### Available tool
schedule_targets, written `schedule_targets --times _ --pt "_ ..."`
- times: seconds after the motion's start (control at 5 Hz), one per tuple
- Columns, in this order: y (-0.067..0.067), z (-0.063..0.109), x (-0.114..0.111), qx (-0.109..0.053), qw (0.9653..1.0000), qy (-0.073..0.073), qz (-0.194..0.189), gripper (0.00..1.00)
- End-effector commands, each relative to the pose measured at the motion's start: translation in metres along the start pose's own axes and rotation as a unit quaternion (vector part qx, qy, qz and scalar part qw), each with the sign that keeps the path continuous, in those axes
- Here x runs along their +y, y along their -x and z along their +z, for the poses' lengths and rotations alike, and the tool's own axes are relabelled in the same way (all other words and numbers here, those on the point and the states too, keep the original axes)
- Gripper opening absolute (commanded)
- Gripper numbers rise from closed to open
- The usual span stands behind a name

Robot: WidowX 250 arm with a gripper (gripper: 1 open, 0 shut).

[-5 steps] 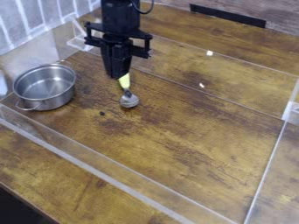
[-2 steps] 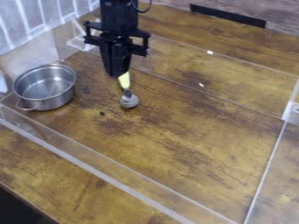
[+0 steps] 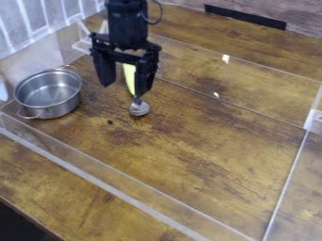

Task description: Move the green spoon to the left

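Camera view, change of state: the gripper [image 3: 127,86] has opened. In the earlier pictures its fingers stood close together above the handle; now they are spread wide, one to the left and one to the right of the handle, with a visible gap between them. Nothing is gripped.

Camera view, task item: the green spoon [image 3: 130,78] lies on the wooden table [image 3: 208,155], to the right of the steel bowl [image 3: 49,92] and apart from it. Its handle points toward the far side; its round metal end points toward the near side. The metal end has not visibly shifted. More of the yellow-green handle shows now that the fingers have parted.

Meaning for the task: the spoon has not been moved left in these pictures. The opening is judged to be preparation for a grasp. The next step calls for lowering the fingers astride the handle, closing them, then transferring the spoon left. Caution: the steel bowl may obstruct a low leftward path.

Camera view, arm pose: the arm [image 3: 127,21] reaches in from the far side, its fingers directed downward around the handle as seen. Exact fingertip height above the table cannot be determined.
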State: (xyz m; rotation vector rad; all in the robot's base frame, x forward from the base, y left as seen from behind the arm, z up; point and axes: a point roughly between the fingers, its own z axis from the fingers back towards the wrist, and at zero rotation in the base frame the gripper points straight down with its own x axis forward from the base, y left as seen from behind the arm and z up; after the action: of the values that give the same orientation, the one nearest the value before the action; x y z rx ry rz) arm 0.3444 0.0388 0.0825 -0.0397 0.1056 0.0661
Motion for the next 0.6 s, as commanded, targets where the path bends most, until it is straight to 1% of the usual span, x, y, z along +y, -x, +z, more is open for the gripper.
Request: schedule_targets --times 0.0,0.2,0.4 --pt "0.000 0.009 -0.012 -0.016 0.9998 -0.003 -0.012 1.00" --pt "0.002 0.006 -0.018 -0.013 0.9998 -0.002 -0.015 1.00" --pt "0.005 0.006 -0.026 -0.015 0.9997 -0.001 -0.019 1.00"
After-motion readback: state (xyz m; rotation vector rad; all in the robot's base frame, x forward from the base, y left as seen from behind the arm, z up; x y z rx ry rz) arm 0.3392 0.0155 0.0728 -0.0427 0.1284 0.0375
